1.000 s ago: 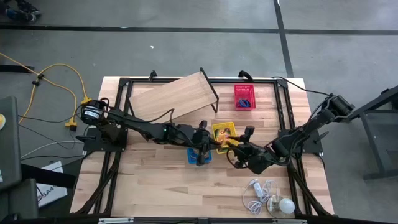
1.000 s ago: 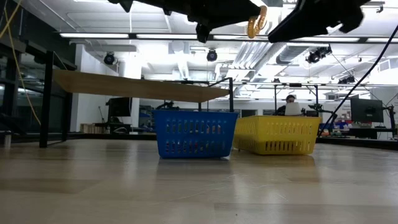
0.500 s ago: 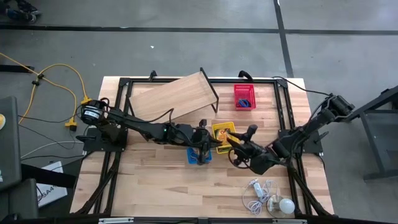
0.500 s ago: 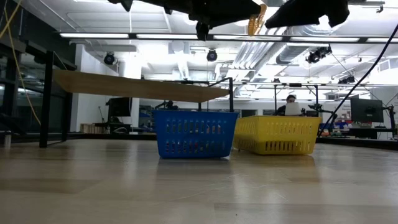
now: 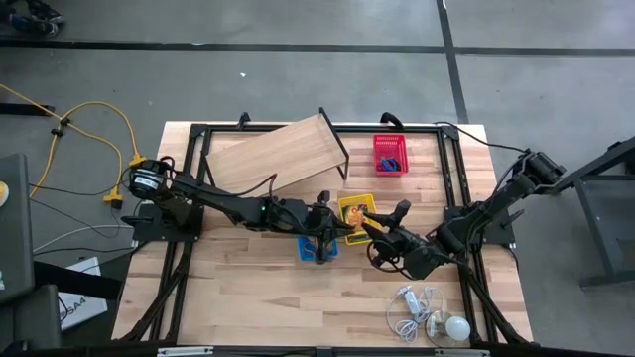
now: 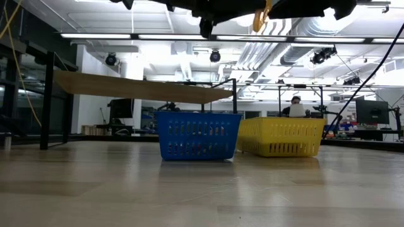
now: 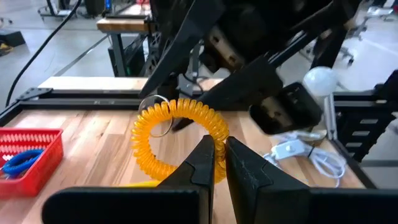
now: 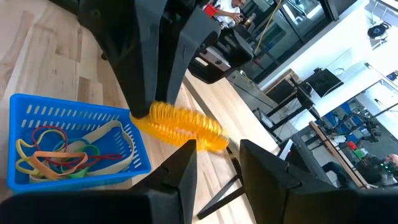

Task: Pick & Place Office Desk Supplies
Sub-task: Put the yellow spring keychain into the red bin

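An orange-yellow spiral coil (image 7: 177,124) hangs in the air above the yellow basket (image 5: 355,210), held by my left gripper (image 7: 219,146), which is shut on it. In the low view the coil (image 6: 260,16) shows high above the blue basket (image 6: 197,135) and the yellow basket (image 6: 281,137). My right gripper (image 8: 214,158) is open, its fingers standing on either side of the coil's free end (image 8: 211,138); I see no touch. The blue basket (image 8: 68,146) holds several rubber bands. The red basket (image 5: 389,154) stands near the table's far edge. My left gripper pinches the coil between its two fingertips at one spot on the spiral (image 7: 214,135). In the right wrist view its fingers (image 8: 155,68) come to the coil from the side. The coil is lifted clear of the table and the baskets, curving away from the fingers.
A light wooden board on black legs (image 5: 278,154) stands at the far left of the table. A white bulb (image 5: 455,326) with its thin cord (image 5: 412,307) lies near the near right corner. Bare tabletop (image 5: 248,297) lies along the near edge.
My right gripper has risen and closed in on the coil; its arm has moved up in the low view. The coil, held by the left gripper, has gone up slightly.
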Action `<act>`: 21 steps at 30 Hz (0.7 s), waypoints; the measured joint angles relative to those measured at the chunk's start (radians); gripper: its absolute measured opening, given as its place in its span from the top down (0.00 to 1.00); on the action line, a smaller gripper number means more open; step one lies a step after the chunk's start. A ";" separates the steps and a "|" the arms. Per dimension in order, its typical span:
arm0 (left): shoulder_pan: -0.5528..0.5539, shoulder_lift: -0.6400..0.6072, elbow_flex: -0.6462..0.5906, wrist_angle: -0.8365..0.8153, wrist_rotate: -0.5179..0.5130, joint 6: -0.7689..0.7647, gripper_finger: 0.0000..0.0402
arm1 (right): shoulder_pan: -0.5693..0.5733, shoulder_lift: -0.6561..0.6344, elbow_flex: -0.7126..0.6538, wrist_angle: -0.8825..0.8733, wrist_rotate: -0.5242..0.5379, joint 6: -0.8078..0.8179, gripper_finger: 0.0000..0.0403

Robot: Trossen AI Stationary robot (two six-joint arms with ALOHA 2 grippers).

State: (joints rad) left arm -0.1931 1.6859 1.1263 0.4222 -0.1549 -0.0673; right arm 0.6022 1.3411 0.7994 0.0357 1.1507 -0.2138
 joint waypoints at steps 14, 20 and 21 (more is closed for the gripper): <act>-0.002 0.000 0.000 0.029 0.027 0.000 0.95 | 0.000 0.000 0.000 0.069 0.001 -0.062 0.73; -0.003 0.000 0.000 0.029 0.028 -0.007 0.95 | 0.000 0.000 0.000 0.119 0.000 -0.133 0.73; -0.005 0.000 0.000 0.029 0.028 -0.007 0.95 | 0.000 0.000 0.000 0.119 0.000 -0.135 0.73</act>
State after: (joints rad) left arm -0.1986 1.6859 1.1263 0.4507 -0.1265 -0.0742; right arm 0.6022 1.3411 0.7990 0.1551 1.1505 -0.3488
